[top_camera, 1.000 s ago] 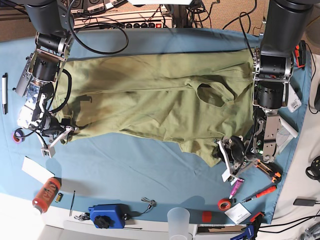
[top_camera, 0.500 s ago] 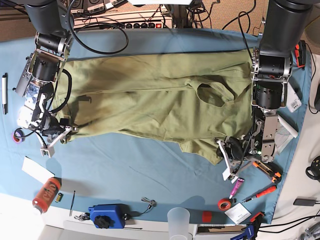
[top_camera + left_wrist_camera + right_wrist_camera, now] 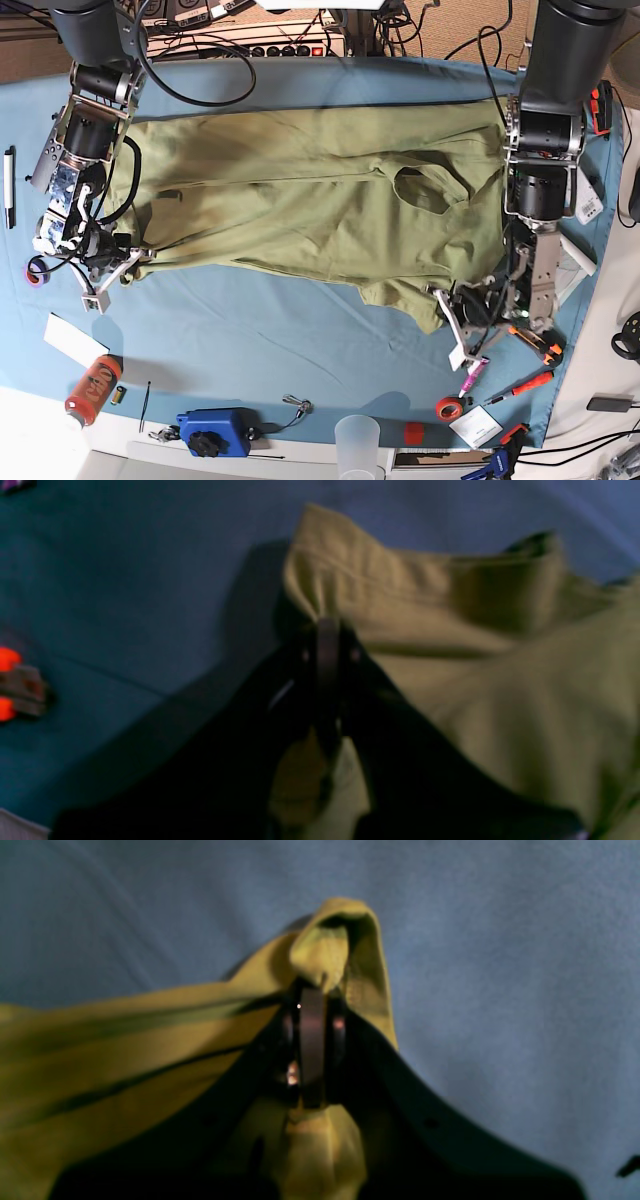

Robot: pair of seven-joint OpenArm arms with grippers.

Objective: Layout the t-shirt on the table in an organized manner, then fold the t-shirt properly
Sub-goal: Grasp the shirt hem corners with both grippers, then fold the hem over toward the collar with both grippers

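The olive-green t-shirt lies spread across the light-blue table, with its neck opening toward the right. My left gripper, on the base view's right, is shut on a lower corner of the shirt; the left wrist view shows the closed left gripper pinching a folded hem of the t-shirt. My right gripper, on the base view's left, is shut on the other lower corner; in the right wrist view the right gripper bunches the t-shirt fabric just above the cloth.
Along the front edge are a white paper, an orange can, a blue device and a plastic cup. Tape, a pink marker and screwdrivers lie front right. A pen lies far left.
Both grippers have just closed on the shirt. The left gripper has shifted slightly leftward with its corner, and the right gripper has stayed almost in place.
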